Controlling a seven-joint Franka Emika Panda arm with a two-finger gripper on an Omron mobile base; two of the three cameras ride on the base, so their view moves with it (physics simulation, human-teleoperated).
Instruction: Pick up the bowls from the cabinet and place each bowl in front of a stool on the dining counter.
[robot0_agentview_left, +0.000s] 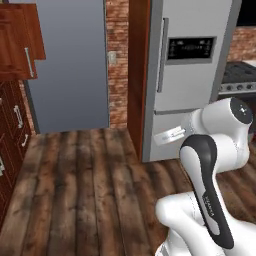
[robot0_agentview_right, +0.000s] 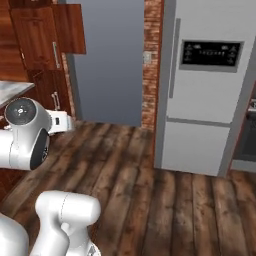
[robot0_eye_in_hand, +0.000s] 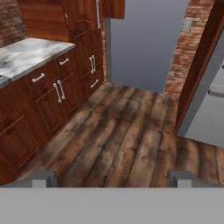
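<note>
you have the gripper (robot0_eye_in_hand: 112, 178) spread wide, its 2 fingers (robot0_eye_in_hand: 41, 178) holding nothing above the plank floor (robot0_eye_in_hand: 127, 131). the tall wooden cabinet (robot0_eye_in_hand: 85, 41) stands ahead and to the left of the fingers — long axis upright, door fronts facing right across the floor. beside it, nearer, runs a marble worktop (robot0_eye_in_hand: 26, 54); the fridge (robot0_eye_in_hand: 210, 100) lies right.

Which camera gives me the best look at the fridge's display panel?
The right base view: the dark display panel on the refrigerator faces the camera nearly head-on, unobstructed. The left base view shows the panel too, but more obliquely. The hand view catches just a grey edge of the refrigerator.
</note>
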